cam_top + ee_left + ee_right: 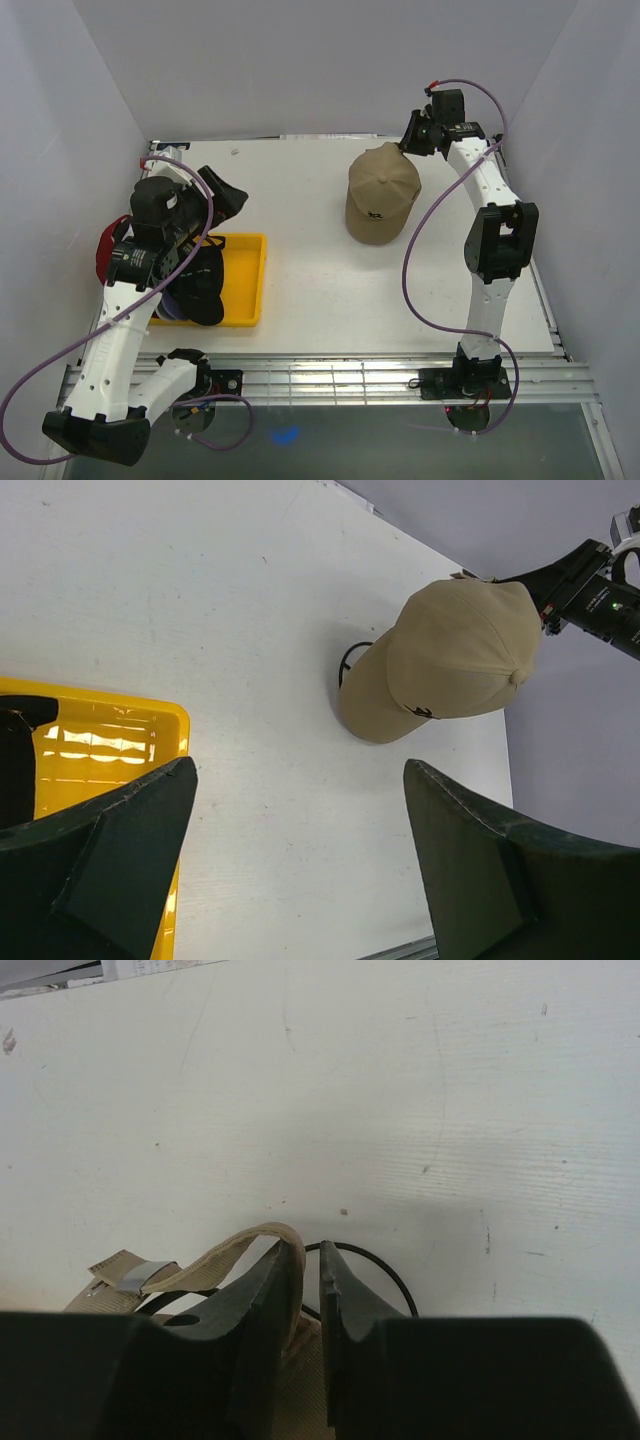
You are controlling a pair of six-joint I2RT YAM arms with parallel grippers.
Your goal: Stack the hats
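**One tan cap pinched, the others heaped at the tray**

One tan cap [382,195] is held up alone over the white table [320,290], in the upper right of the overhead view. Its brim points toward the bottom of the frame and one small dark logo shows on its front. One thin black wire loop [347,660] shows at the edge of the cap in the left wrist view.

Two arms are in view. The right gripper [408,147] is at the back of the tan cap, at the cap's upper right edge. In its own wrist view the two jaws stand almost together, with only a narrow slit between them. The cap's tan back strap [225,1255] curves up against the left-hand jaw, and tan fabric lies beneath both, so it appears to be pinching the cap's rear.

The left gripper [300,767] is over the left side of the table, by the one yellow tray [245,280]. Its two fingers [120,850] are spread wide with nothing between them, only bare table in the gap.

The remaining caps are bunched at the tray on the left of the overhead view, largely hidden by the left arm. One black cap [205,290] lies in the tray, one red cap [104,255] shows past the arm at the far left, and a sliver of purple brim [165,313] shows at the tray's lower left. How many caps are in that heap cannot be told.
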